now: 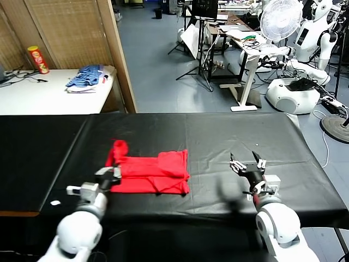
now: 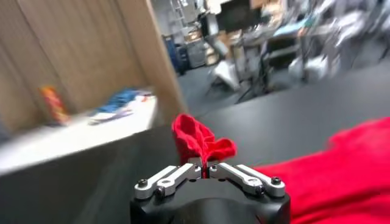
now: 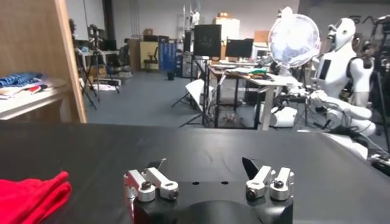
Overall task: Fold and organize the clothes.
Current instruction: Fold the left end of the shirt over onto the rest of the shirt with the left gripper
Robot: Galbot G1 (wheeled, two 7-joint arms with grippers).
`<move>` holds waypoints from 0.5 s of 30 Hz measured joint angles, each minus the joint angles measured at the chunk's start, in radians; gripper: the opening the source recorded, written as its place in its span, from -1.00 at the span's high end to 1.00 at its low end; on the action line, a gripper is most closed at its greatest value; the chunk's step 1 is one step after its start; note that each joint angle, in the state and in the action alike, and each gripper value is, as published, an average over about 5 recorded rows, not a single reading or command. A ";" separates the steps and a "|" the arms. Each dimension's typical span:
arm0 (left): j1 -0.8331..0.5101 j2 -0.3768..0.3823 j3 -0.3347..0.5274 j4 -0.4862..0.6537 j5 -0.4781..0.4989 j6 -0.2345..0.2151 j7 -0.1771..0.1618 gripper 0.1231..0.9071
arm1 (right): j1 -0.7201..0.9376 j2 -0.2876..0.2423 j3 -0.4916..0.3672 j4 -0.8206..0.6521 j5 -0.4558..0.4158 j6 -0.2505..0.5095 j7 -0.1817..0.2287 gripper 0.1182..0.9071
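The clothes, a bright red T-shirt [image 1: 155, 171], lie partly folded on the black table [image 1: 218, 136], left of centre. My left gripper [image 1: 114, 171] is shut on the shirt's left end, and a bunch of red cloth [image 1: 118, 150] stands up above it. In the left wrist view the red cloth [image 2: 196, 141] rises from between the closed jaws of the left gripper [image 2: 204, 168], with the rest of the shirt [image 2: 341, 167] spread beside it. My right gripper [image 1: 248, 162] hovers open to the right of the shirt, empty; the right wrist view shows that gripper [image 3: 204, 165] apart from the shirt's edge [image 3: 33, 195].
A white side table [image 1: 43, 93] at the back left holds a blue-and-white pile of garments [image 1: 87, 77] and a red can [image 1: 38, 59]. A wooden partition [image 1: 117, 54] stands behind the table. A small white scrap [image 1: 55, 203] lies near the front left edge.
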 joint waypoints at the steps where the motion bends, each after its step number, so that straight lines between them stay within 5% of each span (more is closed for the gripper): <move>1: -0.013 -0.015 0.017 0.000 -0.020 0.009 -0.005 0.93 | -0.003 0.001 0.003 0.001 -0.001 0.000 0.000 -0.72; 7: -0.078 -0.088 0.092 0.003 -0.136 0.050 -0.023 0.93 | -0.007 0.012 0.006 -0.002 -0.011 -0.001 0.000 -0.72; 15: -0.098 -0.172 0.141 0.025 -0.149 0.053 -0.026 0.93 | 0.005 0.016 -0.007 -0.016 -0.020 -0.003 0.000 -0.72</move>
